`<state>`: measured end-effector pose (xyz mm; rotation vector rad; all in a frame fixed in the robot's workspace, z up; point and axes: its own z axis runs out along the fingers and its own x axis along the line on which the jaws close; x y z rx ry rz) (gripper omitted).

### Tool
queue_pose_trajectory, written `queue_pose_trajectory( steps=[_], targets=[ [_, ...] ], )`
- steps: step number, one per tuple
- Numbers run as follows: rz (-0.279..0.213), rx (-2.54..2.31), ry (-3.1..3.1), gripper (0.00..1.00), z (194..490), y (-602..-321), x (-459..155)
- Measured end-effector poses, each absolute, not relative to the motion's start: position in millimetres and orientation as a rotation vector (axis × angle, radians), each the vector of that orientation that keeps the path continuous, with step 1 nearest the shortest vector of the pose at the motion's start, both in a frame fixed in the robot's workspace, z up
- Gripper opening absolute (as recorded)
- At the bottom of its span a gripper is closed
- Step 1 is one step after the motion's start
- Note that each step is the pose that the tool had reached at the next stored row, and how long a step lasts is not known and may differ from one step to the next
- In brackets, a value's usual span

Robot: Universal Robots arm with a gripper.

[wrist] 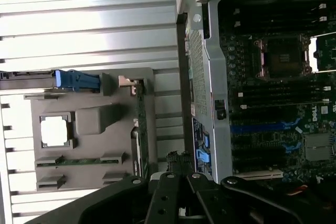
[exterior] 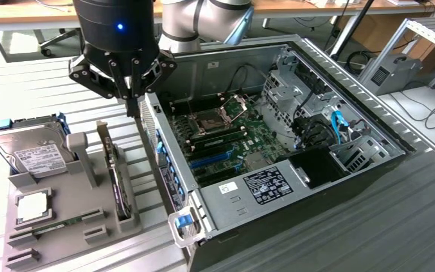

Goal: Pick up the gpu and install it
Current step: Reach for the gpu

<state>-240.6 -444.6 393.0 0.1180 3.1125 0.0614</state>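
Observation:
The gpu [exterior: 116, 173] stands on its long edge in a slot of the grey holder [exterior: 66, 241], its silver end bracket at the far end. In the wrist view the gpu [wrist: 140, 124] is a thin green edge in the holder [wrist: 84, 179], along its right side. My gripper [exterior: 132, 107] hangs above the gap between the holder and the open computer case [exterior: 353, 187], to the right of the card and clear of it. Its black fingers [wrist: 167, 179] sit close together, shut on nothing. Blue expansion slots [exterior: 210, 161] lie on the motherboard [exterior: 229, 139] inside the case.
On the holder rest a silver hard drive [exterior: 32, 148] in a blue frame, a processor chip [exterior: 32, 207] and a narrow green memory strip [exterior: 59, 225]. The case's rear wall [exterior: 161, 153] rises right beside the gpu. Slatted metal table [exterior: 29, 90] surrounds everything.

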Motion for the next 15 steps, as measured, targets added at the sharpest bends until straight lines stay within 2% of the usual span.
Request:
queue_pose_trajectory(
  steps=[15],
  targets=[
    [0.057, 0.118, 3.112, 0.11, 393, -464, -248]
  ],
)
